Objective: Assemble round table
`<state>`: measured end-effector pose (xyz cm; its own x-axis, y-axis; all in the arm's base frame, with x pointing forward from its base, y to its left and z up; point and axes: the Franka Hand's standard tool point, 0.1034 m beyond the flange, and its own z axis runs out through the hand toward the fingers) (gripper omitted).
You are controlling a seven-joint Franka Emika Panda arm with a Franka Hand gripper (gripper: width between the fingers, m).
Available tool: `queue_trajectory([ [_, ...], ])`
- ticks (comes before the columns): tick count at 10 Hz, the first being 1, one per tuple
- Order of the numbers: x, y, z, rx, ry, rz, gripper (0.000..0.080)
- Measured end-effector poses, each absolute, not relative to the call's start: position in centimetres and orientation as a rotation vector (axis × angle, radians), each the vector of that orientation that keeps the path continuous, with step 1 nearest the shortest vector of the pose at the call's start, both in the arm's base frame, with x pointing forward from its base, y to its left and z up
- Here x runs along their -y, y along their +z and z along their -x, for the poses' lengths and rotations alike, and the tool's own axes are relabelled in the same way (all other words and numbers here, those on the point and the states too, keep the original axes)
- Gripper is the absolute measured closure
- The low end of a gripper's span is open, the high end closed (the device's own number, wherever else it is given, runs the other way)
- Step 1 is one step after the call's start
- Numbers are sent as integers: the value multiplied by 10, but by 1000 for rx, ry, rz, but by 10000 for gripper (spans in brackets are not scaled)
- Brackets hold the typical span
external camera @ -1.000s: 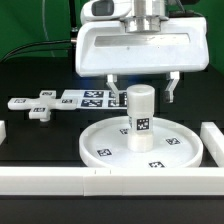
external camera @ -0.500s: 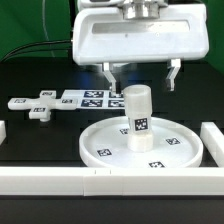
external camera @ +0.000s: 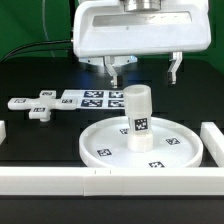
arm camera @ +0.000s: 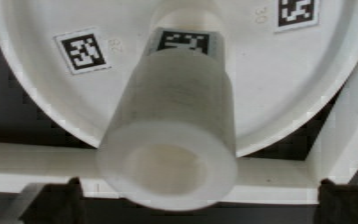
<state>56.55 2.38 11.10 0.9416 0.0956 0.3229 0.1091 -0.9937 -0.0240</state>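
Observation:
The large white disc point(external camera: 176, 150) with small square tags lies flat on the black table. The white cylindrical post point(external camera: 139, 116), tagged on its side, stands upright on the disc's centre. My gripper point(external camera: 146, 72) hangs above the post with its fingers spread wide, clear of the post's top and holding nothing. In the wrist view the post point(arm camera: 172, 130) rises from the disc point(arm camera: 69, 95) towards the camera. The gripper point(arm camera: 197, 200) shows there as two dark fingertips point(arm camera: 51, 198) far apart on either side of the post.
The marker board point(external camera: 92, 98) lies behind the disc. A small white tagged part point(external camera: 36, 106) lies at the exterior view's left. White border rails run along the front point(external camera: 100, 181), the right point(external camera: 213, 140) and the left point(external camera: 3, 130).
My gripper has risen straight up, from around the post's top to just above it, fingers still apart. The post's top has shifted slightly to the left; the disc has not moved.

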Motion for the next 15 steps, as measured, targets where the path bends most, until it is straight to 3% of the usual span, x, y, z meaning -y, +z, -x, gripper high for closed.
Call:
queue_trajectory([
  [6, -21, 106, -565, 188, 98, 3007, 151],
  [13, -16, 91, -568, 186, 31, 3022, 151],
  [14, -16, 89, -567, 187, 35, 3022, 273],
  [15, -17, 89, -567, 188, 34, 3022, 273],
])
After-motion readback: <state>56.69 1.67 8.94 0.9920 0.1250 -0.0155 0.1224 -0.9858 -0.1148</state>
